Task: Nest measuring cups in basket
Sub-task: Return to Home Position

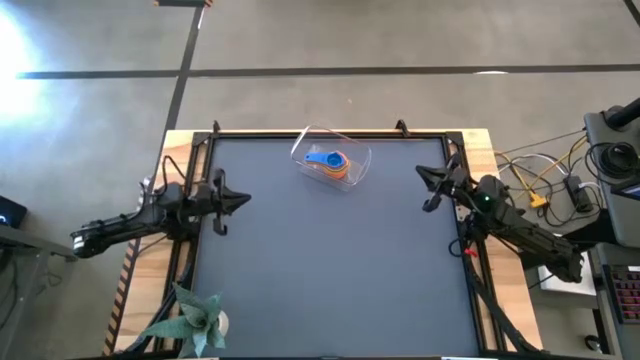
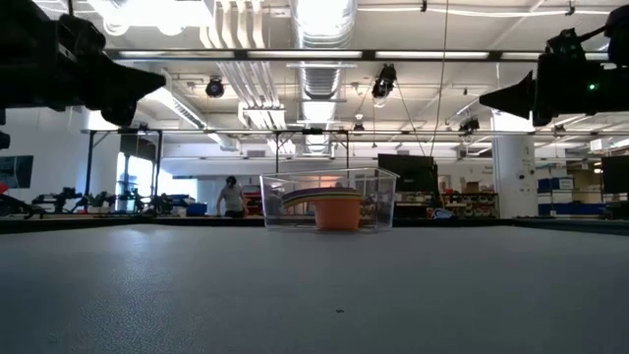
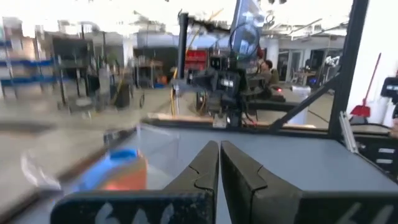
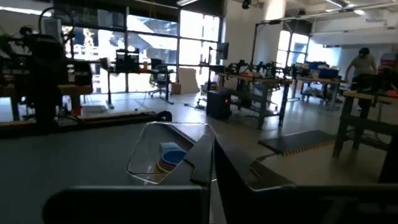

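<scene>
The clear basket (image 1: 331, 160) stands on the dark table near its far edge, a little left of centre. The measuring cups (image 1: 330, 163) sit nested inside it, a blue one on top of an orange one; the stack also shows in the low view (image 2: 337, 208) and in the right wrist view (image 4: 169, 157). My left gripper (image 1: 243, 200) is shut and empty at the table's left side, raised above the table. My right gripper (image 1: 422, 176) is shut and empty at the right side, also raised. Both point toward the table's middle.
A black frame (image 1: 330, 134) runs around the table's edges. A green plant (image 1: 195, 318) stands at the near left corner. Cables and equipment (image 1: 560, 185) lie beyond the right edge. The near half of the dark table top (image 1: 330, 270) shows bare.
</scene>
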Available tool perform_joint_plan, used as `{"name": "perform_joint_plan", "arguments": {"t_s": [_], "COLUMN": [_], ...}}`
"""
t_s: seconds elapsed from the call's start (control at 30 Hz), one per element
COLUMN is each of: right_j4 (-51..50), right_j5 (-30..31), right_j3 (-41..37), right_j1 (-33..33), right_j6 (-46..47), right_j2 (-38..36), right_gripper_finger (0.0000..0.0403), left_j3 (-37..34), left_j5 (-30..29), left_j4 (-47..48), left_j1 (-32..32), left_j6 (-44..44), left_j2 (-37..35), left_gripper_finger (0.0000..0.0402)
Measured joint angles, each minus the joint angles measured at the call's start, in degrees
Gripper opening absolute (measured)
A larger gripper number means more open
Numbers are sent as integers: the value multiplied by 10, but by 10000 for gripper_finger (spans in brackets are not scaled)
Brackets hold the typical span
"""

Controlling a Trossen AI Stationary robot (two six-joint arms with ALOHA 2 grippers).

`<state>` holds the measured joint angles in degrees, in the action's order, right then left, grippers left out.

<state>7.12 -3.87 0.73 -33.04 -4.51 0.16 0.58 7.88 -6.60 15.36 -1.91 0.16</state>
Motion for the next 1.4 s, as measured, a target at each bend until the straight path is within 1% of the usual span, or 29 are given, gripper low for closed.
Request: {"name": "perform_joint_plan", "arguments": {"t_s": [0.03, 0.1, 0.17, 0.23, 0.33, 1.4], "right_j4": [-1, -4, -6, -7, -9, -9], "right_j5": [10, 26, 28, 26, 25, 25], "right_j3": [0, 0, 0, 0, 0, 5], "right_j1": [0, 0, 0, 0, 0, 0], "right_j6": [12, 75, 149, 203, 240, 236], "right_j2": [3, 11, 19, 27, 34, 41], "right_gripper_finger": [9, 9, 9, 9, 9, 9], "left_j3": [0, 1, 3, 5, 5, 5], "left_j5": [0, 0, 0, 0, -1, -2], "left_j4": [8, 19, 15, 15, 15, 15], "left_j1": [0, 0, 0, 0, 0, 0], "left_j6": [-14, -23, -25, -25, -25, -25], "left_j2": [2, 5, 7, 9, 10, 10], "left_gripper_finger": [0, 0, 0, 0, 0, 0]}}
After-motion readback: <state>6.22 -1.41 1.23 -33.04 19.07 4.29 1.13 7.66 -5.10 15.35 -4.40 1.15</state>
